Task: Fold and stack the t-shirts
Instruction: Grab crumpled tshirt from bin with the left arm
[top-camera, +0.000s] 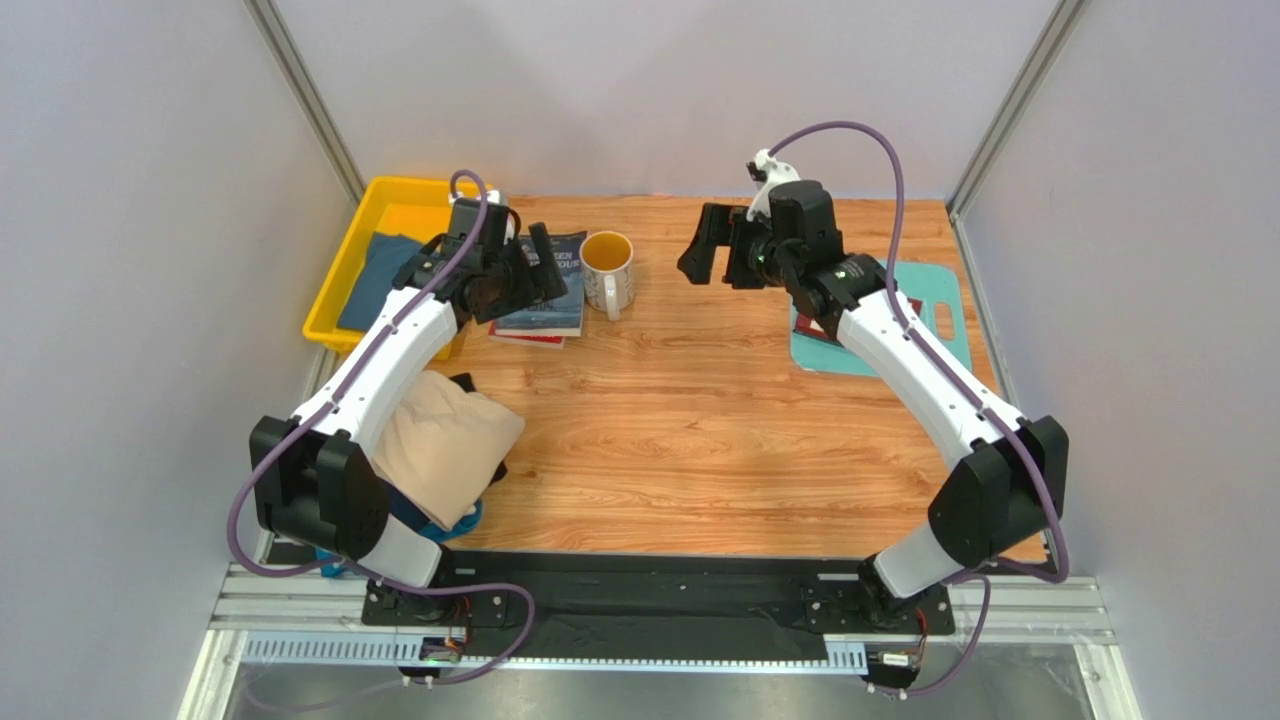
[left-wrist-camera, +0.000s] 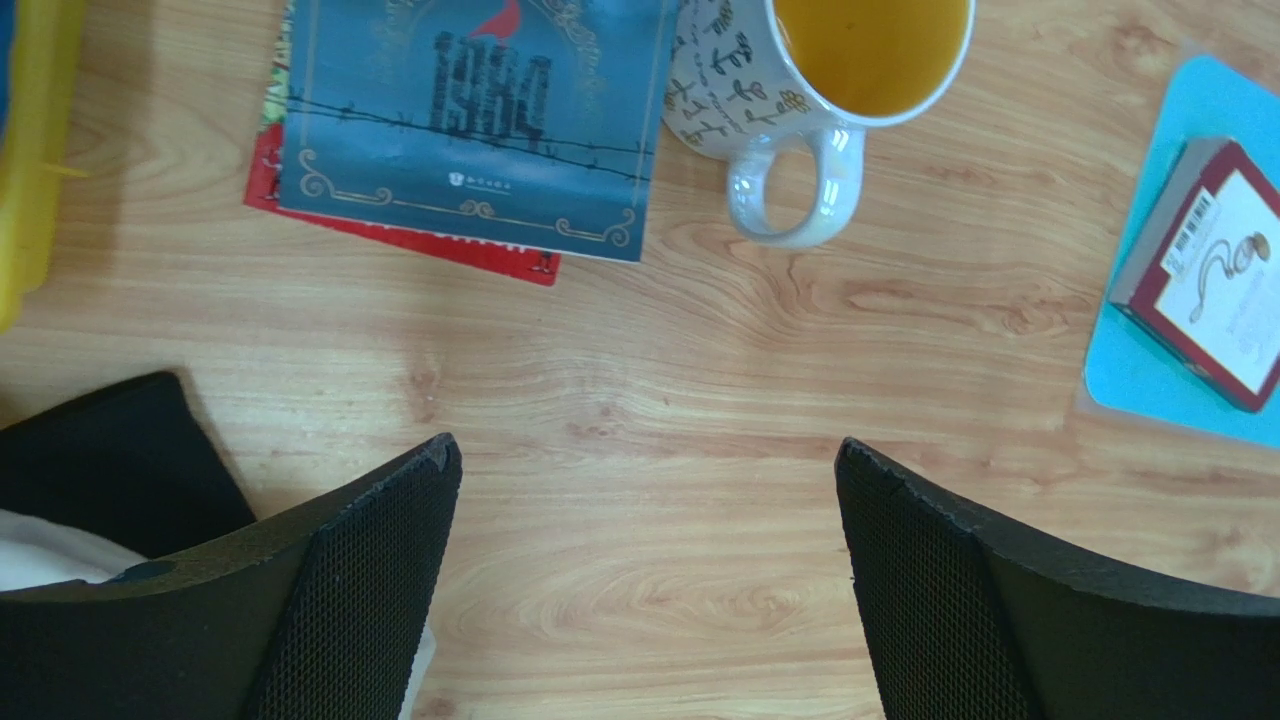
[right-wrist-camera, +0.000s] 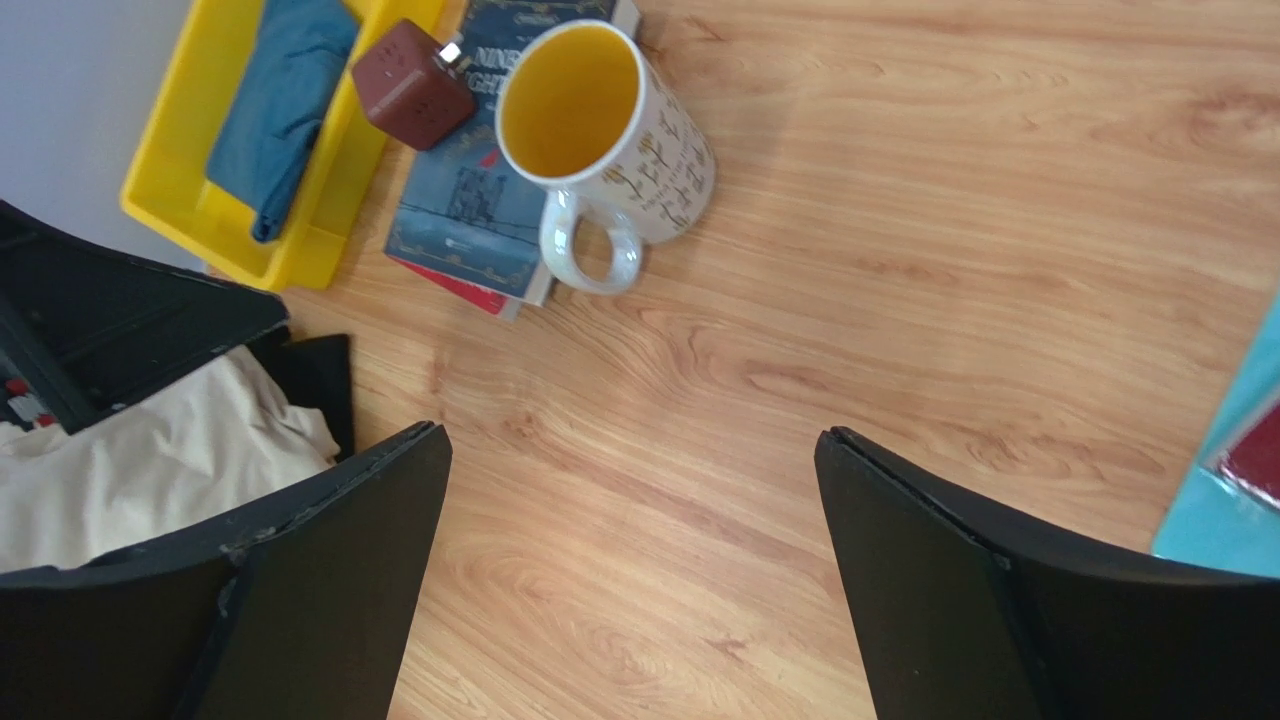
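A beige t-shirt lies crumpled at the table's left near edge, partly under my left arm. A dark navy one shows at its side and a bright light blue one peeks out beneath. The right wrist view also catches the beige t-shirt and the navy one. A teal-blue t-shirt sits folded in the yellow bin. My left gripper hovers open above the books, holding nothing. My right gripper hangs open over bare wood at the back centre, also holding nothing.
A white mug with a yellow inside stands beside stacked books at the back. A brown cube rests on the books. A flat teal cutting board with a red book lies at the back right.
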